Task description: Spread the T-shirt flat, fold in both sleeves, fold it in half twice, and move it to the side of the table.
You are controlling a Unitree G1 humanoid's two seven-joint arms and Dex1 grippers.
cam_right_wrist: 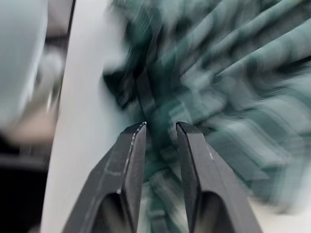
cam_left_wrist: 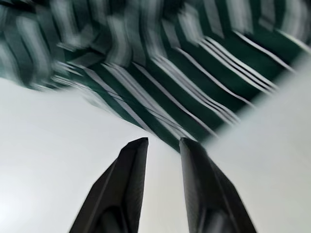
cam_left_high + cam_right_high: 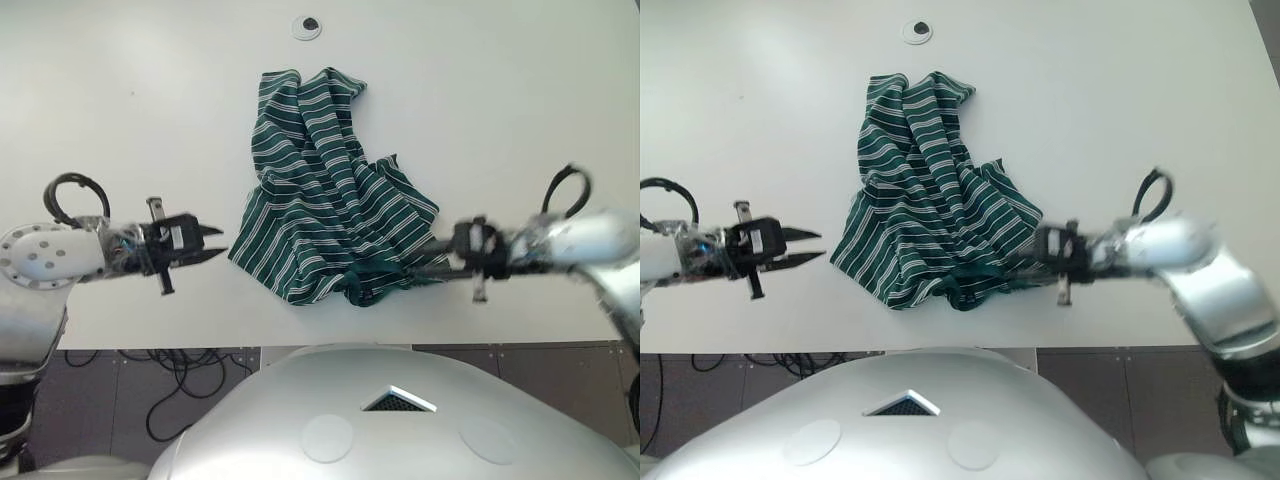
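Observation:
A green T-shirt with white stripes (image 3: 320, 200) lies crumpled in a heap on the middle of the white table (image 3: 130, 120). My left gripper (image 3: 218, 243) hovers just off the shirt's left near corner, open, with nothing between its fingers (image 2: 131, 165). The striped cloth (image 2: 184, 73) lies right beyond its tips. My right gripper (image 3: 415, 265) is at the shirt's right near edge, its tips just above the bunched fabric. In the right wrist view its fingers (image 1: 131, 155) stand apart over the cloth (image 1: 233, 73).
A small round white disc with a dark centre (image 3: 307, 27) sits on the table beyond the shirt. The table's near edge (image 3: 200, 335) runs just below both grippers. Bare tabletop stretches to the left and right of the shirt.

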